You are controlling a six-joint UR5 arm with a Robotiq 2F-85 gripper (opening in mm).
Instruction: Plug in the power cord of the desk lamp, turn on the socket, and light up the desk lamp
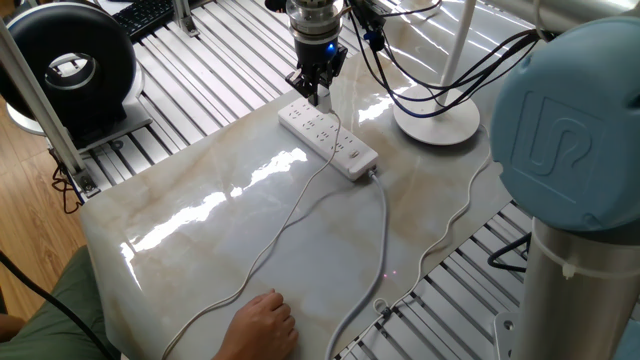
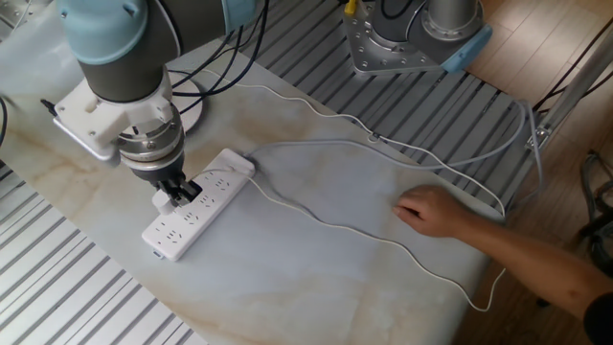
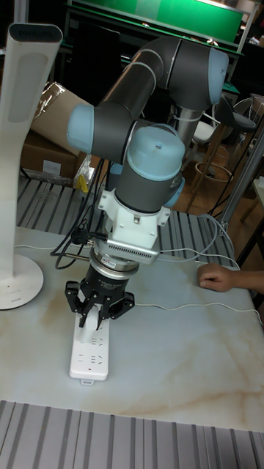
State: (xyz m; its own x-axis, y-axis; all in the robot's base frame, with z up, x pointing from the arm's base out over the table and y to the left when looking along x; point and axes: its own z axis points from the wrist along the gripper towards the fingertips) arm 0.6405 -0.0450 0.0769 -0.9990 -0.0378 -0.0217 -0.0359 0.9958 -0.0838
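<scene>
Gripper [image 3: 97, 314] fingers point straight down over the socket [image 3: 90, 348], hovering just above its far half; I see them held a little apart in the tall fixed view, with a white plug between them. From one fixed view the gripper [image 1: 313, 92] sits over the far-left end of the socket [image 1: 328, 140], and whether the tips touch the strip I cannot tell. In the other fixed view the gripper [image 2: 180, 195] is above the middle outlets of the socket [image 2: 196, 204] — the white plug shows right at the fingers. The power cord [image 2: 345, 226] runs thin and white across the marble table [image 2: 287, 287]. A person's hand [image 2: 433, 211] rests curled in a fist on the table near that cord. The desk lamp [image 1: 438, 120] stands on its round base just right of the socket's far end, its pole upright.
</scene>
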